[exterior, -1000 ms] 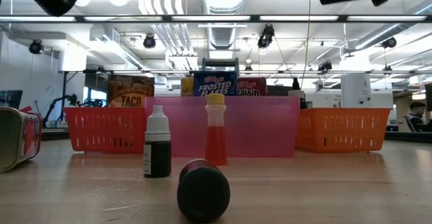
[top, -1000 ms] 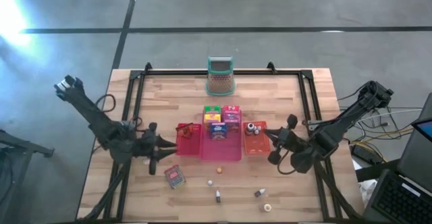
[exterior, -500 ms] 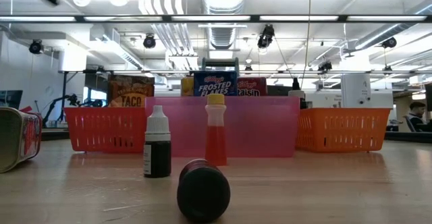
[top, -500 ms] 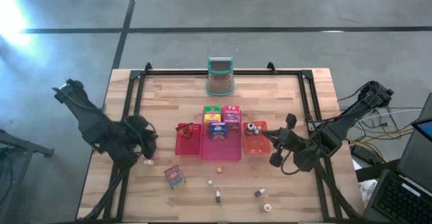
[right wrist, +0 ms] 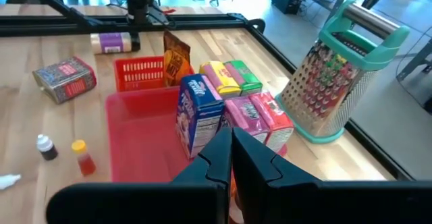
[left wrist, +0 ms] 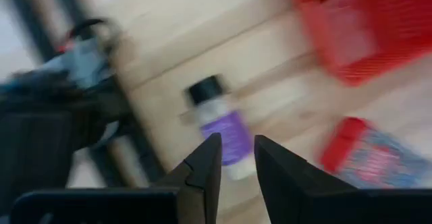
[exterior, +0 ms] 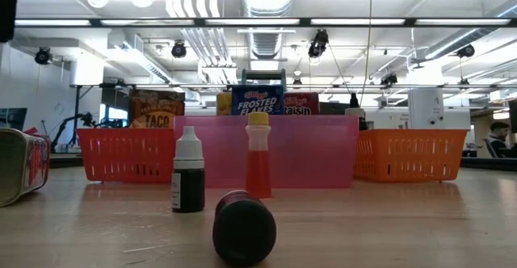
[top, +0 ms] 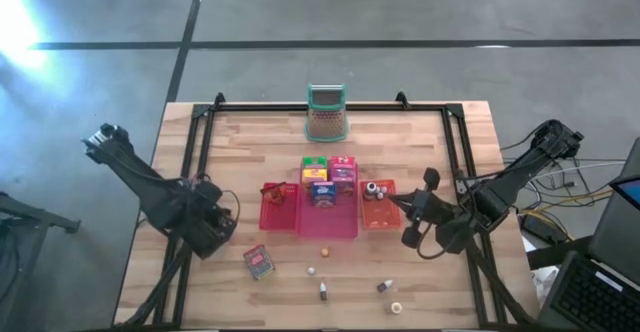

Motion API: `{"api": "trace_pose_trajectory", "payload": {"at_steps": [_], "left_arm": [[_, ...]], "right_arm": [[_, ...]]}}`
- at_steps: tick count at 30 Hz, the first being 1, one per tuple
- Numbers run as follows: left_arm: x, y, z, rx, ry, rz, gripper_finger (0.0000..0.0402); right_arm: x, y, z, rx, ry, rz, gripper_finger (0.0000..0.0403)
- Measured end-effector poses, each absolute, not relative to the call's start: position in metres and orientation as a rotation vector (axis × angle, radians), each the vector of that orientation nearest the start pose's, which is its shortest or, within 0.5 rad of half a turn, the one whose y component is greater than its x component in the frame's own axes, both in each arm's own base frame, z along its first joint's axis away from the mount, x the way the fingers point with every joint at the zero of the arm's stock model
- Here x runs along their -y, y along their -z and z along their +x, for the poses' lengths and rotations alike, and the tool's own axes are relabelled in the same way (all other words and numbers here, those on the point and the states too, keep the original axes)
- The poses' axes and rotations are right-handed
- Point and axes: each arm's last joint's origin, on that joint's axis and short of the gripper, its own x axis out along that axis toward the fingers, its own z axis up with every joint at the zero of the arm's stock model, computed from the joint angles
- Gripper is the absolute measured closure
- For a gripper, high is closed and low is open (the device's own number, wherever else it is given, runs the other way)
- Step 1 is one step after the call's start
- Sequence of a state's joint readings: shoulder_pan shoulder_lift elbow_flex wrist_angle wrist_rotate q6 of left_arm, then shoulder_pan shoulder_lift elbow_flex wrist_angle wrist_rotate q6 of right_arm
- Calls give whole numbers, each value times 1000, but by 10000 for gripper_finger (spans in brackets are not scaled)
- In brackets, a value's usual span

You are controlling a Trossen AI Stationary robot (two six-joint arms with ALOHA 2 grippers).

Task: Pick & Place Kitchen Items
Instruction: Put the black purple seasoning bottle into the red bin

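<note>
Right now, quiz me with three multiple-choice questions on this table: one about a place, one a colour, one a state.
1. The Frosted Flakes box stands: A in the pink tray; B on the floor; C in someone's hand.
2. The red-liquid bottle has a cap that is: A white; B yellow; C black.
3. The dark bottle nearest the low camera is: A upright; B on its side; C held aloft.
A: the right wrist view shows it in that tray. B: the low view shows a yellow cap. B: its round end faces the camera.

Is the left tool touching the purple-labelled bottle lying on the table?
Cannot tell. In the left wrist view the left tool, partly open, overlaps the bottle, but the picture doesn't show whether the tool sits above it or on it.
</note>
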State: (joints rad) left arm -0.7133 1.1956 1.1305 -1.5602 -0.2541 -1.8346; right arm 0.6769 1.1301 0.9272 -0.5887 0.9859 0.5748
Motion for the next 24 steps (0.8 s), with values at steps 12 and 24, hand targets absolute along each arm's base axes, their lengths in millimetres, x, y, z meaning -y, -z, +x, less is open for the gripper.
{"api": "trace_pose_trajectory", "payload": {"at_steps": [12, 24], "left_arm": [[91, -267, 124, -1294, -1040, -745, 306], [90, -248, 126, -1254, -1086, -821, 187]], "right_arm": [[-118, -291, 185, -428, 429, -31, 394], [-117, -291, 185, -429, 430, -31, 394]]}}
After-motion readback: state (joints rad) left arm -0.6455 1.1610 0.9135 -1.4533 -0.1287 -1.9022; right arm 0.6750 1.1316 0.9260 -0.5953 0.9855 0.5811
